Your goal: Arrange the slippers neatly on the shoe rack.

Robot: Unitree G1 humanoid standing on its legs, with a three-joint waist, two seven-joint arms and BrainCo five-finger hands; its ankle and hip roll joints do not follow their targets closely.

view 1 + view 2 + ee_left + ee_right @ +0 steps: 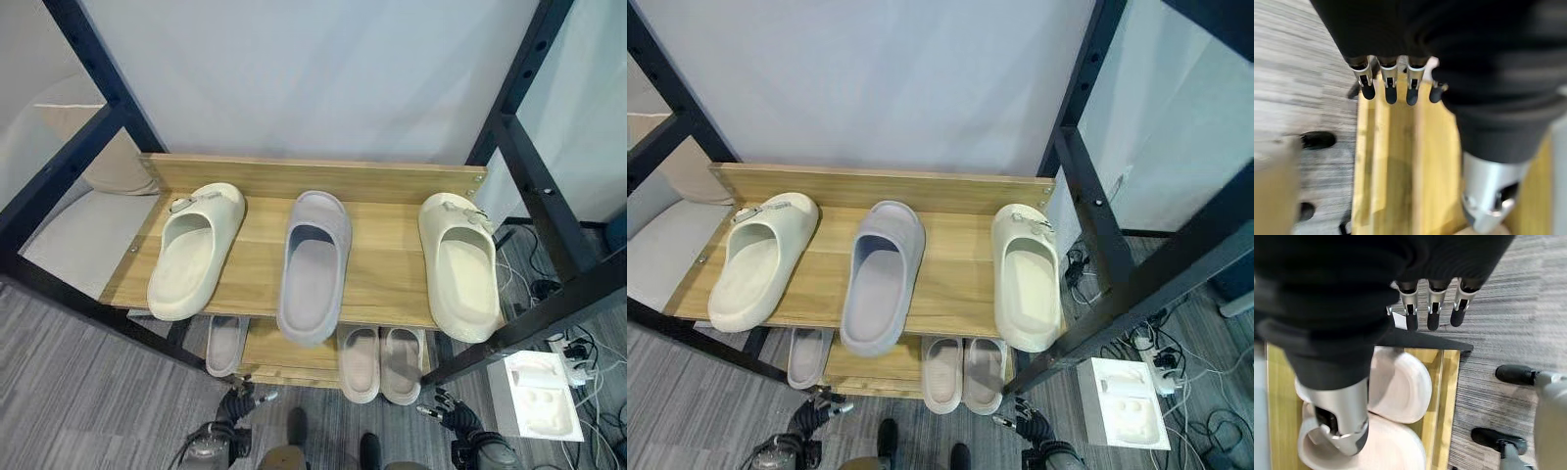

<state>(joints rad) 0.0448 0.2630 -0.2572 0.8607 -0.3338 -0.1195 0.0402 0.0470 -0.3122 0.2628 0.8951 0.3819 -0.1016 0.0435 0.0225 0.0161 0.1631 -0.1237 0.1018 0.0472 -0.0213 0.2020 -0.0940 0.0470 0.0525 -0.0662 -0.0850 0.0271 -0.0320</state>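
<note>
- Wooden shoe rack (387, 274): on its top shelf a grey slipper (313, 264) sits between two cream slippers (196, 250), spaced unevenly; more pairs sit below.
- Left hand (233, 406) and right hand (446, 406) hang low before the rack, fingers (1390, 85) relaxed, empty.
- Tidying seems left.

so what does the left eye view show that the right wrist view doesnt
The left eye view alone shows the top shelf with two cream slippers, one at the left and one at the right, a grey slipper between them, and the left hand low down. The right wrist view shows the right hand's fingers straight and holding nothing. Both show the right hand and the pair of pale slippers side by side on the lower shelf.
</note>
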